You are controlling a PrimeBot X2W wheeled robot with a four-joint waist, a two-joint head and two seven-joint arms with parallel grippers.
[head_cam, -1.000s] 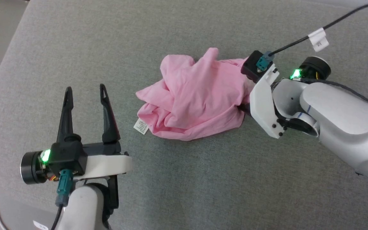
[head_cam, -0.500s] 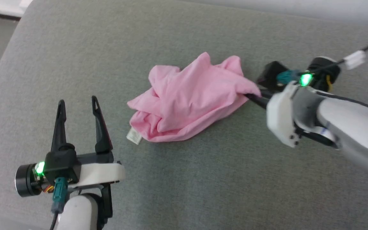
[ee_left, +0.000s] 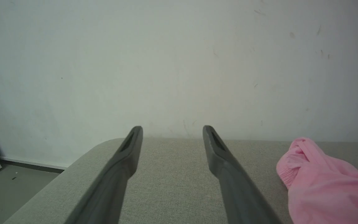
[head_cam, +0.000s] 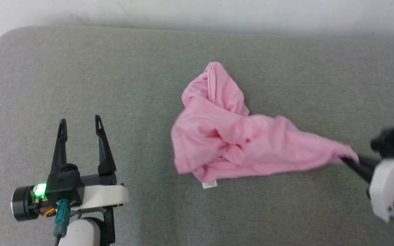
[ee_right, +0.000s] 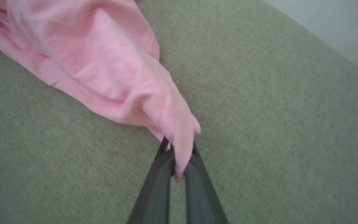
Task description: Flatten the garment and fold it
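One grey woven tabletop (head_cam: 80, 85) with a rounded corner carries everything, and a pale, scuffed wall (head_cam: 197, 13) stands behind it. The garment (head_cam: 238, 147) lies mid-surface, its white tag (head_cam: 209, 185) at the near edge. A second ago it was a bunched heap. Now the right gripper (head_cam: 349, 160), clamped on one corner, has drawn it out rightward. The left gripper (head_cam: 79, 123) hovers with its fingers spread wide, well apart from the cloth.

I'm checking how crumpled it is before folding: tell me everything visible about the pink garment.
The garment is thin, soft-looking light pink cloth, bunched in wrinkled folds, not flat. It lies on the grey cushion. One end is drawn out into a narrow point pinched in the shut right gripper. A small white tag pokes from its near edge.
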